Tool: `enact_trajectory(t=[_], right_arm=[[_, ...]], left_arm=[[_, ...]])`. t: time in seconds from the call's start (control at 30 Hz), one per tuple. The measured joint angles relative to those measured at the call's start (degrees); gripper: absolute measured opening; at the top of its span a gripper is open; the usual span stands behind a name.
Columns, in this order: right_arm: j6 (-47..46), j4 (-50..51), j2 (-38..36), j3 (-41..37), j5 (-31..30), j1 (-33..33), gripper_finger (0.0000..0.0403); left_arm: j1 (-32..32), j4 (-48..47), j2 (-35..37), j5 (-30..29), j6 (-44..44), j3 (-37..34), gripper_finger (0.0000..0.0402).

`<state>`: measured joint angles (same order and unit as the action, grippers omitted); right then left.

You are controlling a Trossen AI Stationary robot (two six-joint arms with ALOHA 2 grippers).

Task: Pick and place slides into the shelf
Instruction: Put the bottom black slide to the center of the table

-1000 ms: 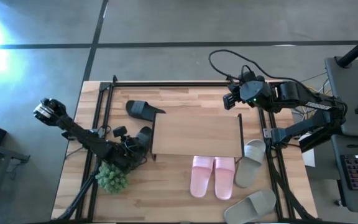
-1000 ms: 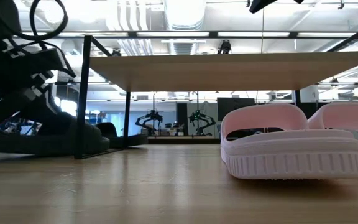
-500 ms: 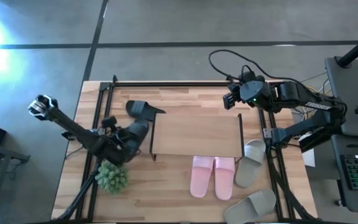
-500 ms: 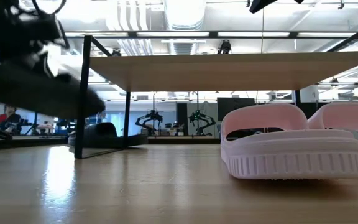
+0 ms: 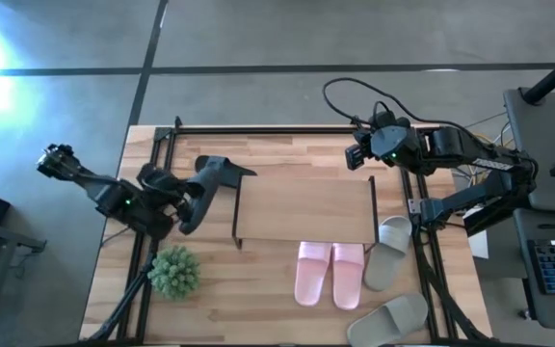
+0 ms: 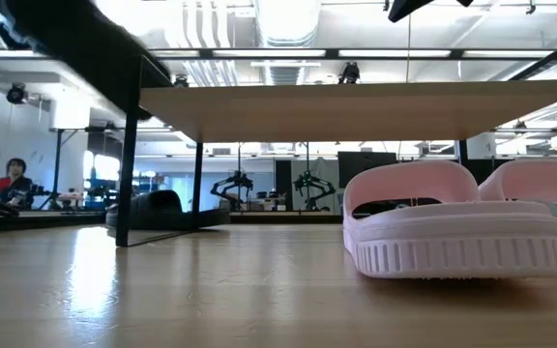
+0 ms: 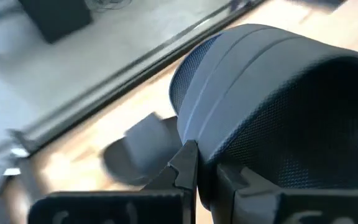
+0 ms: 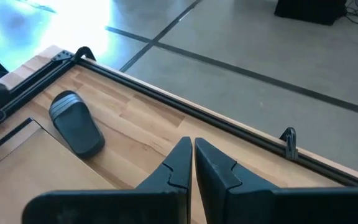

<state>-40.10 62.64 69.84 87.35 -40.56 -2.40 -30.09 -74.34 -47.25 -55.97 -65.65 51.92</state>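
- The left gripper point(image 5: 189, 198) has clenched on a black slide point(image 5: 203, 181) and raised it off the table point(image 5: 277, 308). A second ago the slide lay flat beside the plant point(image 5: 173, 271) with the fingers only partly closed around it.
- In the left wrist view the held black slide point(image 7: 278, 118) fills the space directly ahead of the fingers, its strap pinched between them.
- The gripper has travelled mostly upward beside the shelf point(image 5: 304, 208), which now stands just beyond the slide's toe.
- The second black slide point(image 8: 76, 122) lies on the table just beyond the gripper, near the shelf's far corner.
- The right gripper point(image 8: 188, 163) waits clenched and empty, above the shelf's far edge, well apart from the left one.
- Judgement: pickup is complete; insertion under the shelf top comes next. The pink slides point(image 5: 329, 273) and the grey-beige slides point(image 5: 390, 286) remain outside.
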Motion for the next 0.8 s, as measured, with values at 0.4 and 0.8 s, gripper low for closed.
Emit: enact_trajectory(t=[0.4,0.8], right_arm=[[1.4,0.2,0.0,-0.3,0.1,0.1,0.0013],[0.8,7.4,0.0,-0.3,7.2,0.4,0.0013]], left_arm=[[-0.1,6.1,-13.4,19.7,7.2,23.3,0.0000],[-0.3,-7.7,-38.3,19.5,12.4,47.7,0.0000]])
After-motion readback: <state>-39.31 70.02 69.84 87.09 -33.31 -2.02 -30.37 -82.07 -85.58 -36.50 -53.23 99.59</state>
